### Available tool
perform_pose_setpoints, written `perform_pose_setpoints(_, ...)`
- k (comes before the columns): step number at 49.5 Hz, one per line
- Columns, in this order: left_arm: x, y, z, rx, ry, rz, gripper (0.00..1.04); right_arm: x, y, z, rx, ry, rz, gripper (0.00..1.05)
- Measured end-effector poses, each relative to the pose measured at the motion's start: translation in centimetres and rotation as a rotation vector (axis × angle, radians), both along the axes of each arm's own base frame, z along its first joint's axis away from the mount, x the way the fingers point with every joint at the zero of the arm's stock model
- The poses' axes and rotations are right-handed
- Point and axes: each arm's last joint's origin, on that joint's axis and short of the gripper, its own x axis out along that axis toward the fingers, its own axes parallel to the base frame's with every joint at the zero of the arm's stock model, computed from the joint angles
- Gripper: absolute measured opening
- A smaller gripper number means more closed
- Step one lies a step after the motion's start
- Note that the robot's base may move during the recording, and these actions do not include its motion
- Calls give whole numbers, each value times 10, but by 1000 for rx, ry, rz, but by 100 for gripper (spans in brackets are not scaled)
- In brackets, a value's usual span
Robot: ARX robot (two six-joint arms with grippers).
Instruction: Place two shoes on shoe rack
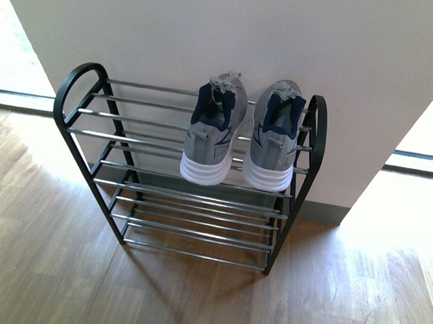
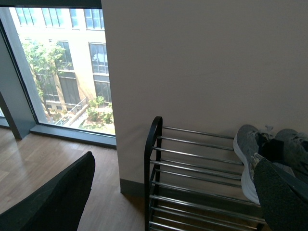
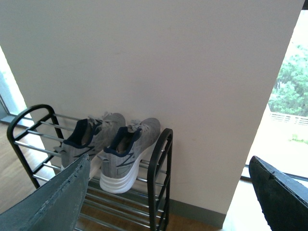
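I noted the white wall as the largest surface, with the wooden floor below it. The shoe rack stood on the floor with its back to the wall. In my judgement this left only the front open for loading.

Both grey knit sneakers sat on the top tier at the right end. The outer sneaker lay just beside the right arch, and the inner sneaker lay beside it. Toes pointed at the wall and heels faced the robot. The soles spanned several chrome rods, which probably kept them level. By this layout I judged the task complete.

The left jaws and the right jaws were spread wide apart with nothing between them, clear of the rack.

Details: thick ribbed white soles, navy lining at the collar, pale laces. No slides were in view.
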Motion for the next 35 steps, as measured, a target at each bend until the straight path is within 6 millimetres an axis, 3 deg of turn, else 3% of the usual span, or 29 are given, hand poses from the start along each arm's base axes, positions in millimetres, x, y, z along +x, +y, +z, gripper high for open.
perform_pose_setpoints(35, 0, 0, 0, 0, 0, 0, 95, 0, 0, 0, 1, 0, 2, 95)
